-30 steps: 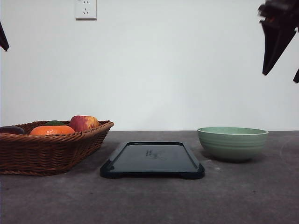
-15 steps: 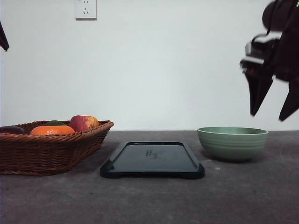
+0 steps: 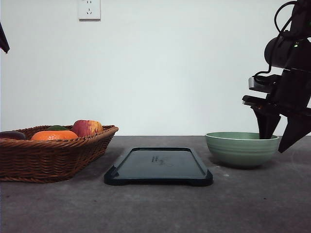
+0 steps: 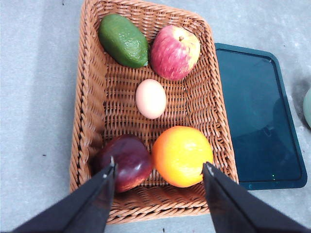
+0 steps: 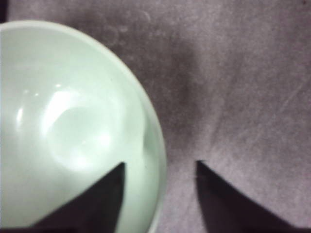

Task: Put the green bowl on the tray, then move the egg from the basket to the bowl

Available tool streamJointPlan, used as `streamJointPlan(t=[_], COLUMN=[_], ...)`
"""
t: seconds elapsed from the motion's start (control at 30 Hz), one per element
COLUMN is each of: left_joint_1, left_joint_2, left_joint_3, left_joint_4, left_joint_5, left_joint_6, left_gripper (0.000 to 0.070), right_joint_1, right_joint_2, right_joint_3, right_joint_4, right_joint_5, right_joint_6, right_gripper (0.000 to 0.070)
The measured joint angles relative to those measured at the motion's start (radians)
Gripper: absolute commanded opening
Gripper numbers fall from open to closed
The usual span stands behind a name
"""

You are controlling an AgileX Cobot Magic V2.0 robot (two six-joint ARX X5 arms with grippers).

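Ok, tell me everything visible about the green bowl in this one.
The green bowl is pale sage, glossy like ceramic, with faint ridges outside and a lighter rim. It is empty and upright on the grey table, right of the tray and apart from it. The open right gripper straddles its rim.

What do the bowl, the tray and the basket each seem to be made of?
Green bowl: probably glazed ceramic; glossy highlights inside, ridged outside.
Tray: likely moulded plastic; dark, smooth, reflective, rounded corners.
Basket: woven wicker; brown interlaced strands, matte.
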Motion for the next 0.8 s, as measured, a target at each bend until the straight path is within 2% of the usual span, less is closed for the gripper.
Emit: streamJointPlan(t=[0.17, 0.43, 0.63, 0.8], left_joint_1=[0.000, 0.000, 0.000, 0.000], left_joint_2=[0.000, 0.000, 0.000, 0.000], left_joint_3=[0.000, 0.000, 0.000, 0.000], left_joint_4=[0.000, -0.001, 0.000, 0.000], left_joint_5=[0.000, 0.000, 0.000, 0.000], left_joint_6=[0.000, 0.000, 0.000, 0.000], left_gripper=[0.0351, 0.0351, 0.0351, 0.0351], right_joint_1=[-0.003, -0.004, 0.003, 0.044], right_joint_2=[0.000, 0.000, 0.000, 0.000], right_joint_3=[0.000, 0.082, 0.257, 0.416], right_joint_4=[-0.007, -0.149, -0.330, -0.478], right_joint_5=[0.000, 0.001, 0.000, 0.000], right_joint_6=[0.000, 0.000, -0.001, -0.003], right_gripper=[0.0011, 0.0005, 0.0006, 0.0005])
